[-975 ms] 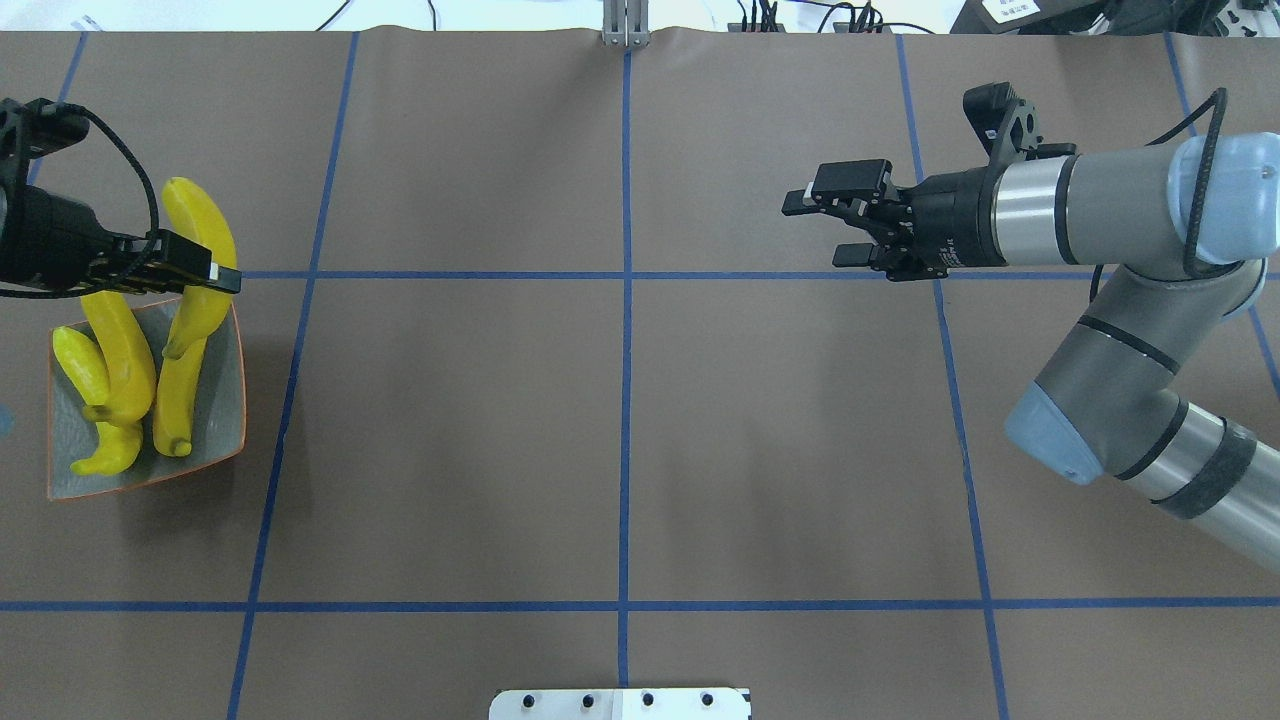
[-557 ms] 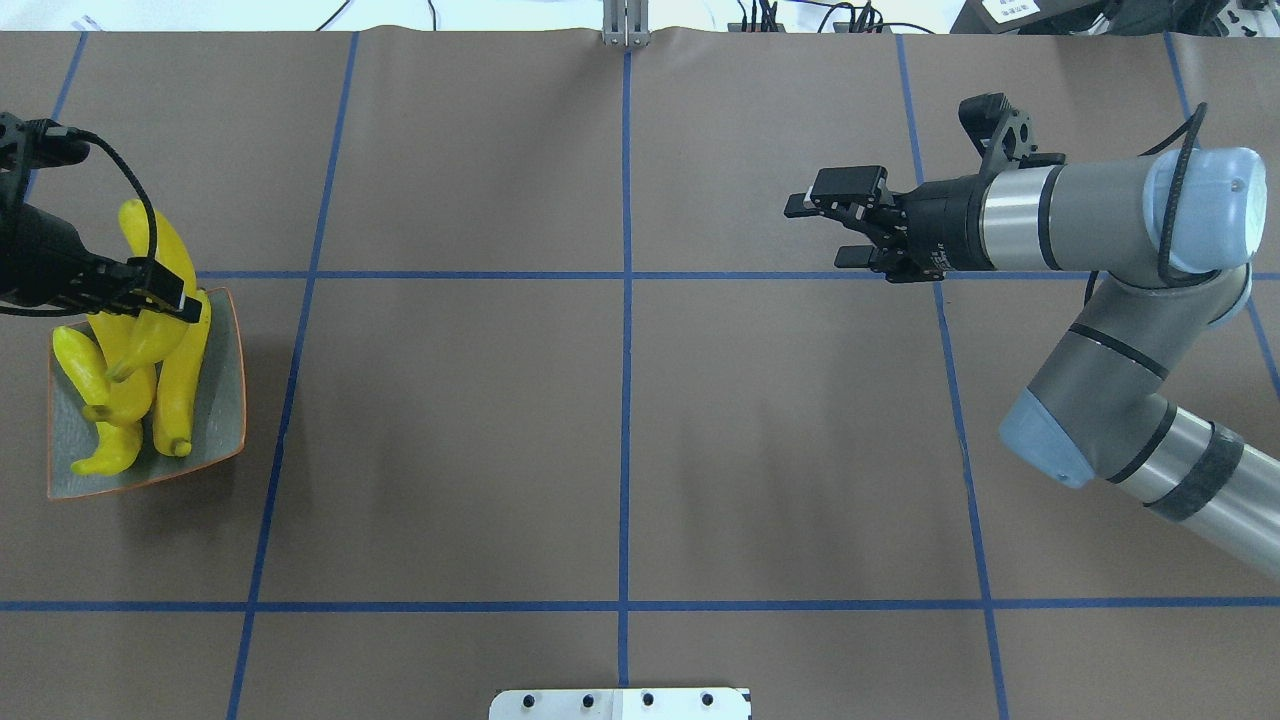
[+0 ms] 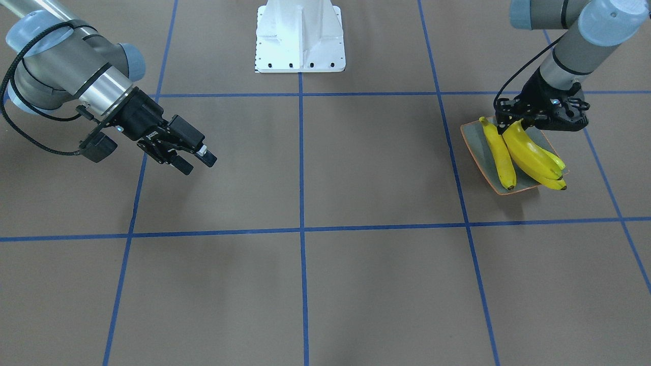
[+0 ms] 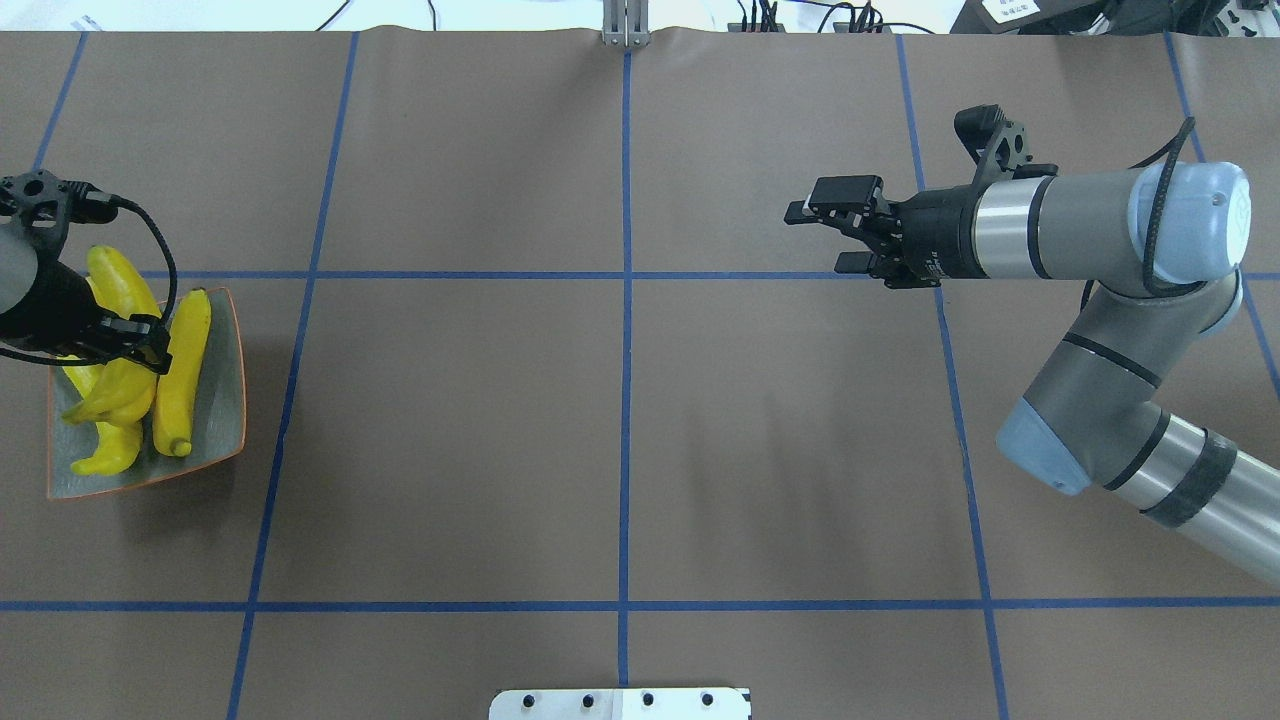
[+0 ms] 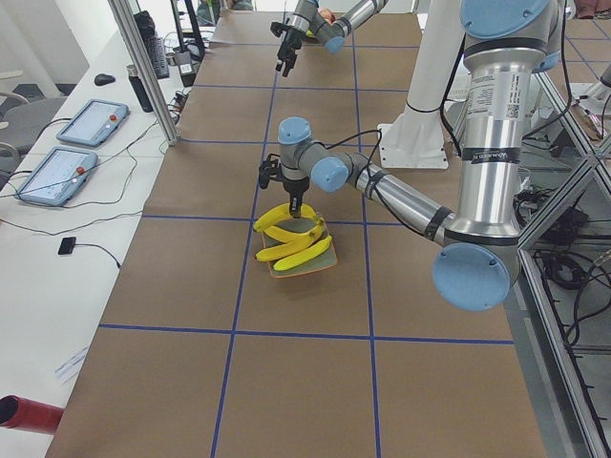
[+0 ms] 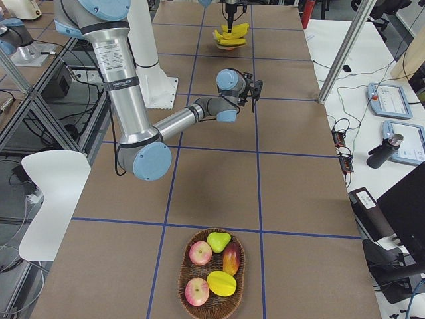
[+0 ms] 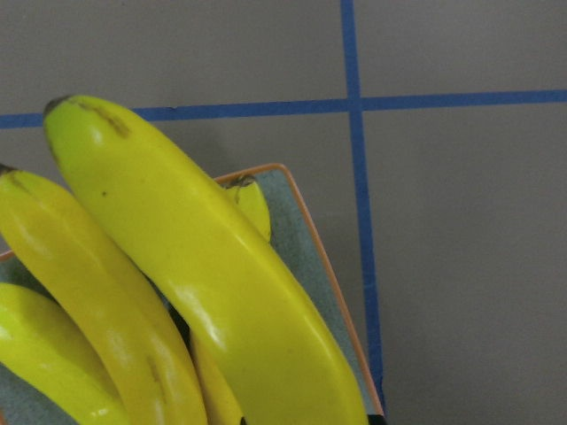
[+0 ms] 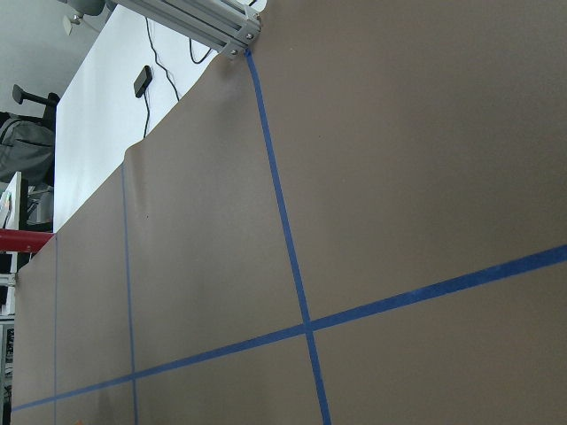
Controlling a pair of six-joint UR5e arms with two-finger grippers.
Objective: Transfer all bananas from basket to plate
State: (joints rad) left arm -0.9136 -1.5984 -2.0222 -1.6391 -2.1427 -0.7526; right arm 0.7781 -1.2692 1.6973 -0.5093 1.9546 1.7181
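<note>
Jaws of the left gripper [image 4: 140, 335] clenched on a smooth bright yellow curved banana [image 3: 529, 150], low over the squarish grey-green plate [image 4: 225, 400] with an orange rim
It hangs just above three more yellow bananas [image 4: 180, 380] lying in the plate; the right gripper [image 4: 822, 238], jaws spread, hangs well apart over the brown blue-taped table [image 4: 450, 450]

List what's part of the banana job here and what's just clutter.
Job: bananas, plate, wicker basket, left pincer gripping one banana.
Clutter: apples and pear in the basket, teach pendants, white chair, idle open right pincer.
</note>
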